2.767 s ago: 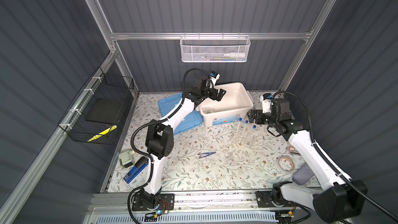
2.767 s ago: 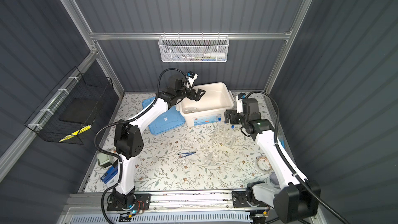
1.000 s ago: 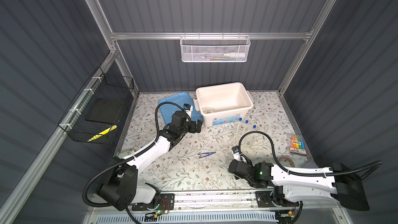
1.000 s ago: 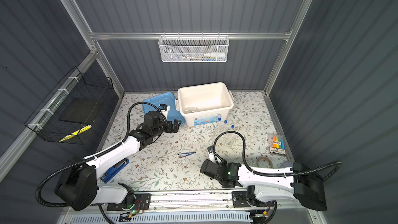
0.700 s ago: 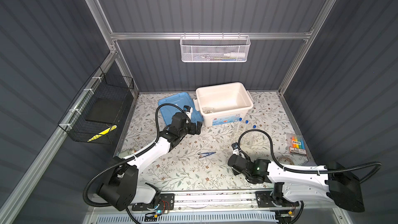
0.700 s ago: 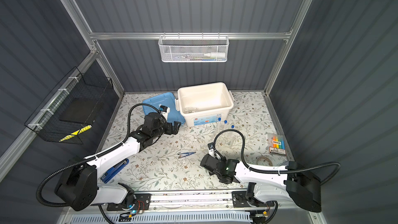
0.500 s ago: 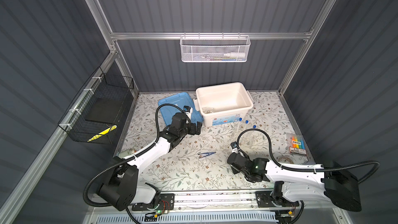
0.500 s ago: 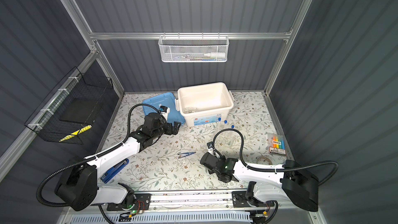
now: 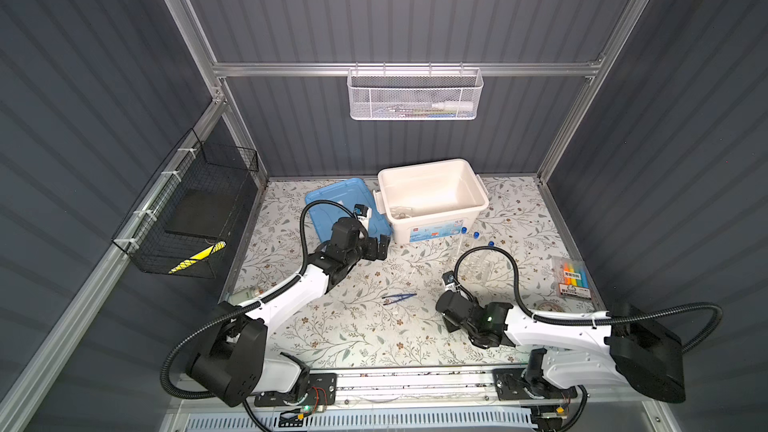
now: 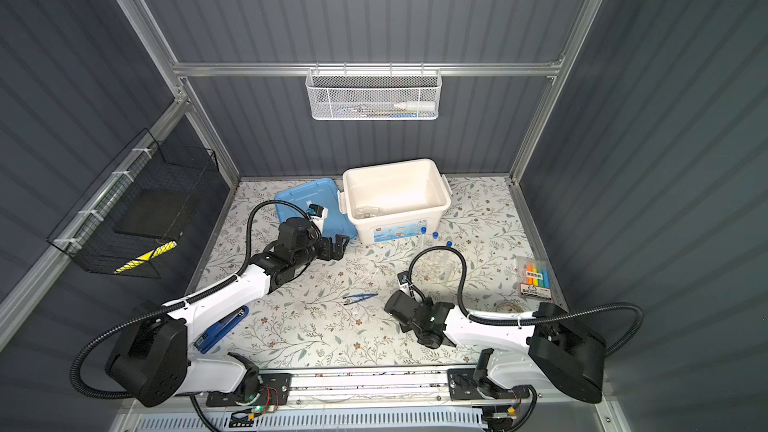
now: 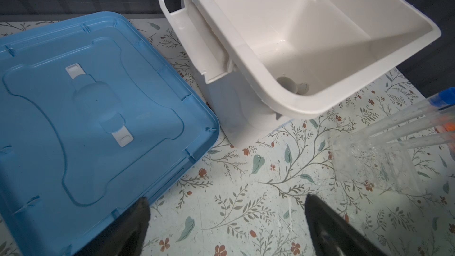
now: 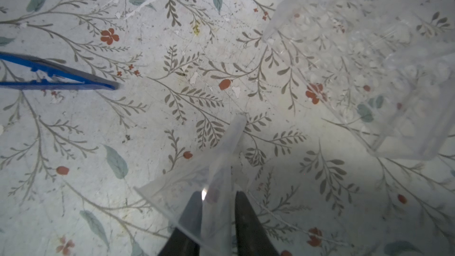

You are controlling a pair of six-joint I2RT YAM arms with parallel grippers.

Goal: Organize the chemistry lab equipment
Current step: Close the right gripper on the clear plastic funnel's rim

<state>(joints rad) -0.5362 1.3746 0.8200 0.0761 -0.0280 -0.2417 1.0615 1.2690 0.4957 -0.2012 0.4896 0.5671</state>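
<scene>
In the right wrist view my right gripper (image 12: 218,198) sits low on the mat, shut on a small clear vessel (image 12: 229,148) whose narrow end points away from it. The blue tweezers (image 12: 56,77) (image 9: 399,297) lie apart to one side. To the other side stands the clear tube rack (image 12: 369,70) (image 9: 478,268), holding blue-capped test tubes (image 9: 476,235) (image 11: 406,119). My left gripper (image 11: 227,199) (image 9: 380,247) hangs open and empty over bare mat, between the blue lid (image 11: 86,107) and the white box (image 11: 246,52). Small round things (image 11: 288,83) lie in a corner of the box.
A pack of coloured markers (image 9: 573,280) and a tape roll (image 10: 509,307) lie at the right edge. A blue-black stapler (image 10: 220,332) is at the front left. A white mesh basket (image 9: 415,93) hangs on the back wall and a black wire basket (image 9: 191,209) on the left wall.
My right wrist has crept a little left and back across the mat, and its jaws have narrowed onto the clear vessel. The left arm has stayed put over the last second.
</scene>
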